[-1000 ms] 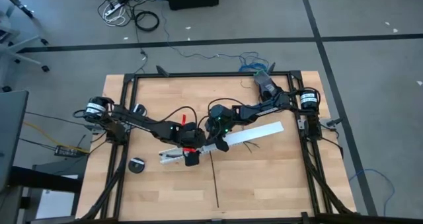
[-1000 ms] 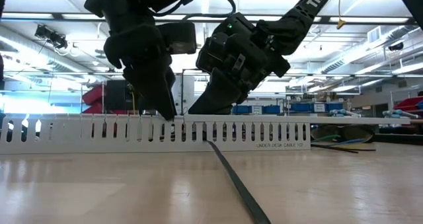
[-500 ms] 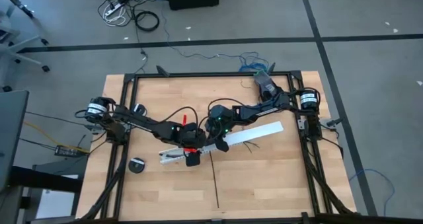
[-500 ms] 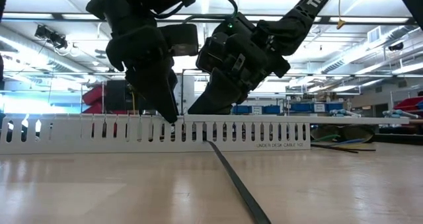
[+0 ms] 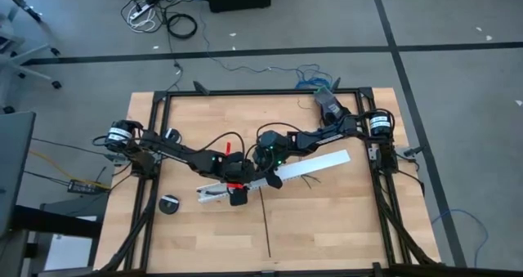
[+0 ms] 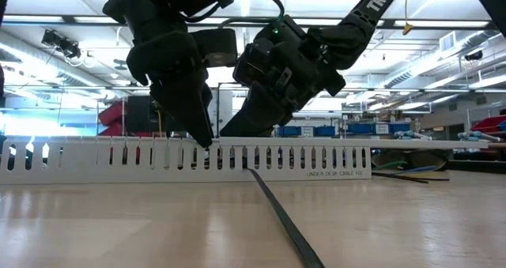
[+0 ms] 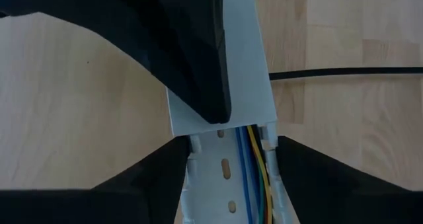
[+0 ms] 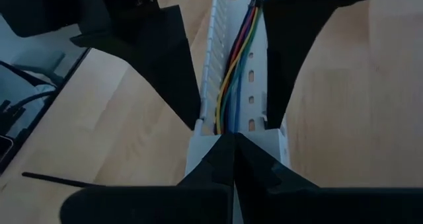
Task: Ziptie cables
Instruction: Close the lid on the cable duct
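Observation:
The cables [image 8: 234,59], blue, purple and orange wires, lie inside the open part of a long white slotted channel [image 5: 315,164], which rests slantwise on the table. A white lid [image 7: 246,65] covers the rest of the channel. My left gripper [image 7: 232,145] comes down over the open part with one finger at each side wall. My right gripper [image 8: 234,141] is shut, its tips at the lid's end. The ziptie [image 5: 265,224] lies flat on the wood, running from the channel's near wall toward the table's near edge. My left gripper has the channel between its two fingers, one on each side wall [image 7: 193,145], just beside the lid's end. The fingers slant down from above and lie across the channel, which stays flat on the table. My right gripper sets its shut fingertips [image 7: 218,112] on the lid's end edge [image 7: 198,126], slanting down from the table's right.
A black round spool [image 5: 169,204] sits near the table's left front. A black frame [image 5: 245,93] runs round the table top. Some thin dark wires [image 6: 403,174] lie on the wood by the channel's right part. Bare wood stretches toward the near edge on both sides of the ziptie.
My right gripper has tipped a little at the wrist while its tips stay at the lid's end. The channel, the cables and the ziptie lie where they were.

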